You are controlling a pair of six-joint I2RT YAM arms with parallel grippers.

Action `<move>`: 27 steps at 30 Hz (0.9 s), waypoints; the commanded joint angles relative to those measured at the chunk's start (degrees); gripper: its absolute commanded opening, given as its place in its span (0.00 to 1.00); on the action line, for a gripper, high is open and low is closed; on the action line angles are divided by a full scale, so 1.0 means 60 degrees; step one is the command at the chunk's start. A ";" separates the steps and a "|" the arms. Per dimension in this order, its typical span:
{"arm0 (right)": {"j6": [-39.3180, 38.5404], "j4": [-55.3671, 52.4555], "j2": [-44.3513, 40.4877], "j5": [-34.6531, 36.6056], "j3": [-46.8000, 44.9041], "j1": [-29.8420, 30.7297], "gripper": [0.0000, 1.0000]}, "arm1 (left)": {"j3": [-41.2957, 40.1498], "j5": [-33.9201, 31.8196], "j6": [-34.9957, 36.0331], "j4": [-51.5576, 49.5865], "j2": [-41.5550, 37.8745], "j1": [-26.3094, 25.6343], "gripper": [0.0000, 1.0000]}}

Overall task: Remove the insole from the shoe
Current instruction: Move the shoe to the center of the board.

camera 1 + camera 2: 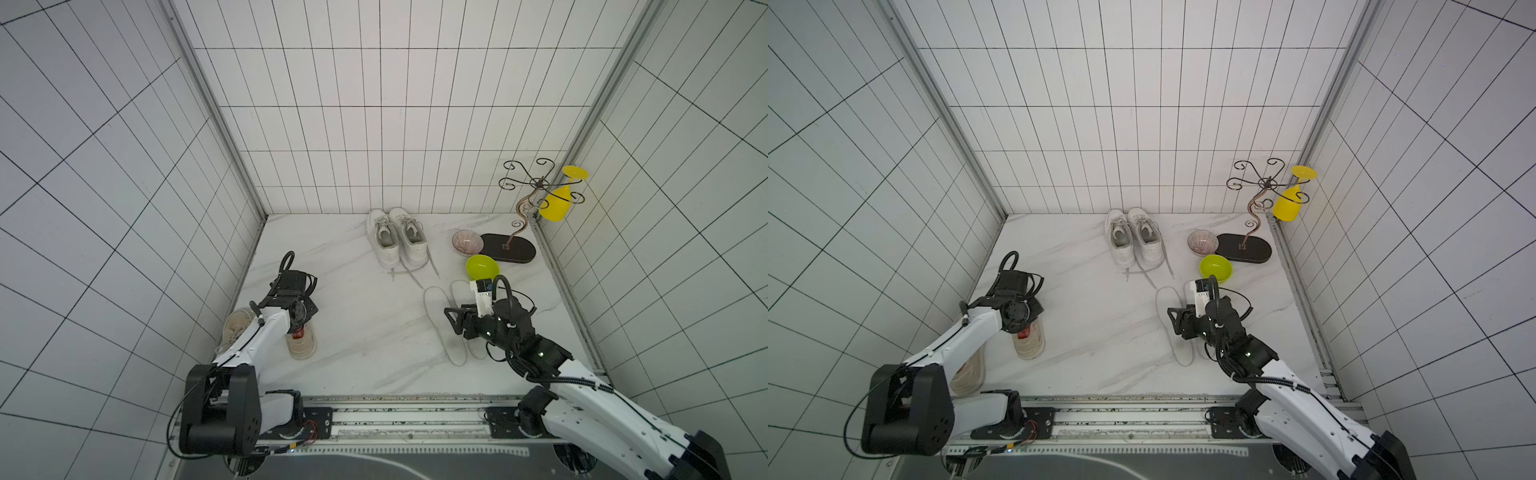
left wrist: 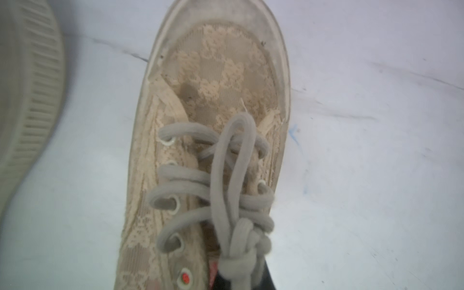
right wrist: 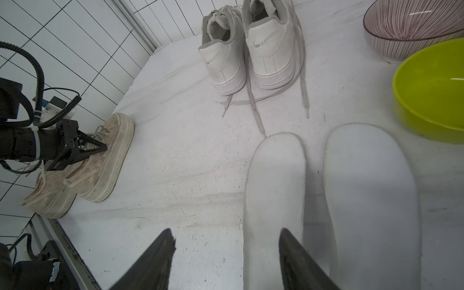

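Looking for the shoe [image 3: 100, 173]: where does it stand?

On the marble table [image 1: 365, 332], on the robot's left side, upright on its thick ribbed sole. It is the beige lace-patterned one, partly under the left arm's wrist in both top views [image 1: 302, 347].

Which way does it point?

Its long axis runs from the robot's edge of the table toward the back wall, toe away from the robot and heel nearest it. The left wrist view looks along it, over the grey laces [image 2: 226, 200] to the toe cap.

And the insole?

It cannot be made out. Only a red patch shows in the shoe's opening.

What about the left gripper [image 3: 101, 148]?

Its jaws are clenched, tips together at the laced top of the shoe. I cannot tell what is pinched between them, if anything.

The right gripper [image 3: 226, 233]?

Jaws apart, grasping nothing. It hangs low over the table on the right, with one finger over the nearer of the two white insoles [image 3: 273, 180], which lie side by side.

Anything else nearby?

A second beige shoe [image 3: 50, 193] just beside the first, toward the left wall. A pair of white sneakers [image 1: 386, 245] stands by the back wall, toes toward it. A green bowl [image 1: 482, 268] and a striped bowl [image 1: 466, 242] sit beyond the white insoles.
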 commanded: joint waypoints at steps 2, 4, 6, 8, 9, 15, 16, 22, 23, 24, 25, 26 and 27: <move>-0.0021 -0.0059 0.0016 0.0220 -0.0183 -0.0060 0.66 | 0.0074 -0.0372 -0.1440 0.0322 -0.0047 -0.1626 0.00; 0.0016 -0.0037 0.0031 0.0213 -0.0174 -0.0060 0.66 | 0.0077 -0.0664 -0.2152 0.0426 -0.0208 -0.2587 0.00; 0.0031 -0.0010 0.0079 0.0192 -0.0163 -0.0059 0.66 | 0.0063 -0.0783 -0.2617 0.0736 -0.0263 -0.3463 0.00; 0.0018 -0.0002 0.0143 0.0137 -0.0112 -0.0068 0.66 | 0.0217 -0.0972 -0.3057 0.0883 -0.0111 -0.4296 0.01; -0.0003 -0.0022 0.0196 0.0093 -0.0077 -0.0063 0.66 | 0.0341 -0.0994 -0.3205 0.0989 0.0034 -0.4712 0.01; -0.0026 -0.0051 0.0385 0.0132 0.0002 -0.0065 0.66 | 0.1254 -0.0905 -0.3758 0.1644 0.1204 -0.6505 0.05; -0.0019 -0.0038 0.0450 0.0119 0.0013 -0.0069 0.66 | 0.1445 -0.0874 -0.3761 0.1755 0.1429 -0.6720 0.05; 0.0040 -0.0009 0.1020 -0.0086 0.0208 -0.0069 0.66 | 0.2822 -0.0361 -0.2603 0.1534 0.2252 -0.7305 0.18; 0.0054 0.0008 0.1107 -0.0087 0.0249 -0.0063 0.66 | 0.2929 -0.0515 -0.2415 0.1280 0.2132 -0.7425 0.19; 0.0075 0.0054 0.1220 -0.0101 0.0300 -0.0057 0.66 | 0.2964 -0.1098 -0.2263 0.0938 0.1796 -0.7748 0.22; 0.0091 0.0063 0.1359 -0.0140 0.0397 -0.0059 0.66 | 0.2813 -0.1810 -0.2176 0.0666 0.1319 -0.8171 0.31; 0.0059 0.0045 0.1516 -0.0219 0.0509 -0.0059 0.66 | 0.2538 -0.2311 -0.2142 0.0557 0.0884 -0.8493 0.37; 0.0022 0.0015 0.1710 -0.0349 0.0646 -0.0048 0.66 | 0.2046 -0.2568 -0.2116 0.0569 0.0313 -0.8769 0.38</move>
